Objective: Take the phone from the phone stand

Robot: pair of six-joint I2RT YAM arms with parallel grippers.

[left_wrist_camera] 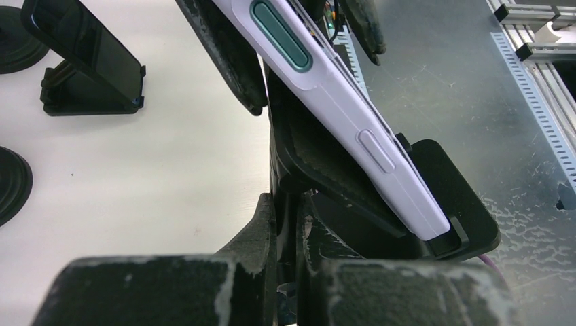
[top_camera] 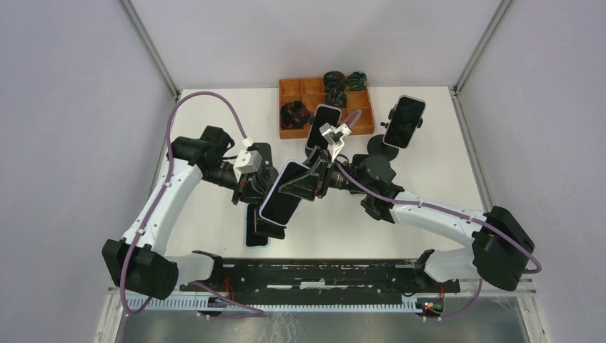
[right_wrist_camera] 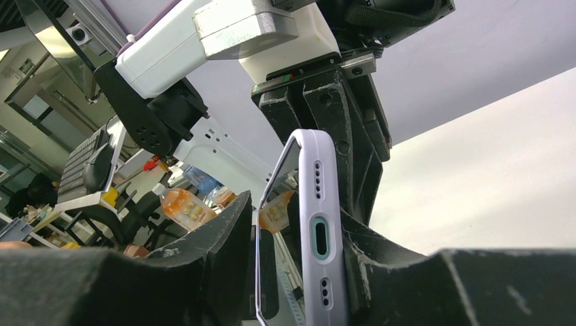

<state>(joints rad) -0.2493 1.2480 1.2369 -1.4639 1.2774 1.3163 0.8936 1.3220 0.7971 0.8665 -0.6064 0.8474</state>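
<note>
Two claws engaged: left claw clamped on the phone stand, right claw closing around the phone at its upper end. Its lower edge sits in the stand's lip. Judged step: extraction. The next move calls for drawing the phone upslope, clear of the lip.

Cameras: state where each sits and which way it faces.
Top external: above and behind the bases, looking down at the table; both arms show.
Left wrist: on the left gripper, facing the stand; its fingers show.
Right wrist: on the right gripper, facing the left arm; its fingers show.
Shared: all three see the phone.
</note>
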